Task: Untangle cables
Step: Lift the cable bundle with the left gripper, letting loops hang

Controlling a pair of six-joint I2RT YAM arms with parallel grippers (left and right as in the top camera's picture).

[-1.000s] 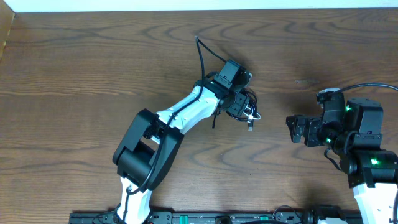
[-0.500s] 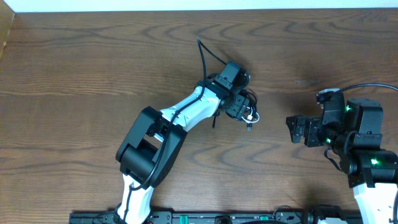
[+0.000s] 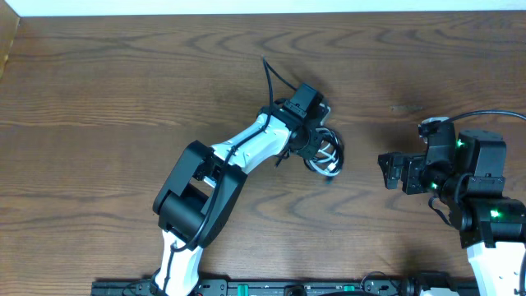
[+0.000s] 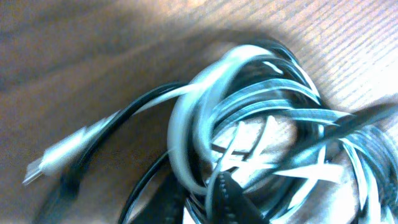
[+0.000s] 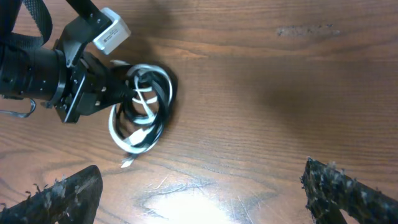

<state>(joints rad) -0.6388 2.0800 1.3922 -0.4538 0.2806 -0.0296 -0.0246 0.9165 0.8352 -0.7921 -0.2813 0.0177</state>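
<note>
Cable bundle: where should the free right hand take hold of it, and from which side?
Probably the outer black arc of the cable bundle, on the side away from the left hand, which grips the opposite edge. That arc bulges clear of the tangle and faces the open right hand, so come in from the robot's right.

My left gripper [image 3: 316,142] has snapped closed since a second ago. Its jaws stood apart then, and now they pinch in on the cables [image 3: 327,154] at the near edge of the coil. In the overhead view the wrist has slid slightly down the picture, and the elbow has eased a touch to the right. The cables have changed shape too. What I saw as a tight dark clump under the fingers has spread into a rounder ring of black and white strands, lying just lower right of the gripper.
</note>
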